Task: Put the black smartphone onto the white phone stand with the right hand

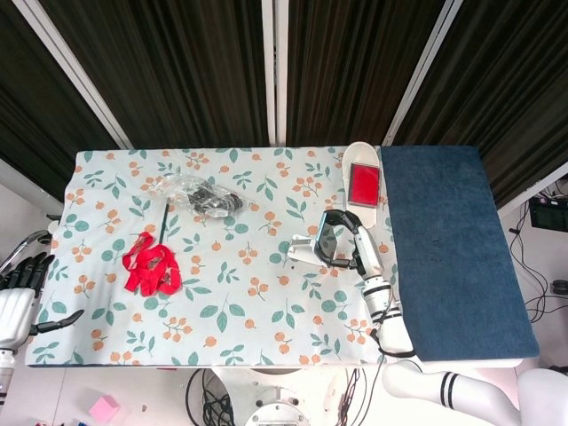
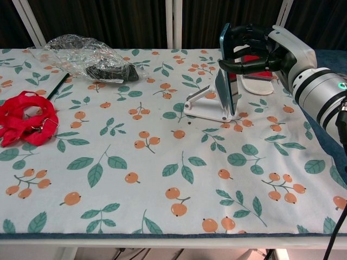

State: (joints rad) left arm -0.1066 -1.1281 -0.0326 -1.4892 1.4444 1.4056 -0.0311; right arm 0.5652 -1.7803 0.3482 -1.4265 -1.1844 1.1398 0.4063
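Observation:
The black smartphone (image 2: 227, 67) stands upright on edge, its lower end down at the white phone stand (image 2: 208, 103) and its face close against the stand's back plate. My right hand (image 2: 254, 50) grips the phone from the right, fingers wrapped around its top and side. From above, the right hand (image 1: 348, 241) and phone (image 1: 326, 238) cover the right part of the stand (image 1: 304, 248). My left hand (image 1: 19, 293) hangs off the table's left edge, fingers spread, holding nothing.
A white tray with a red pad (image 1: 363, 180) lies just behind the stand. A crumpled plastic bag with a dark object (image 2: 89, 57) sits at the back left, a red strap bundle (image 2: 24, 122) on the left. A blue cloth (image 1: 453, 240) covers the table's right side.

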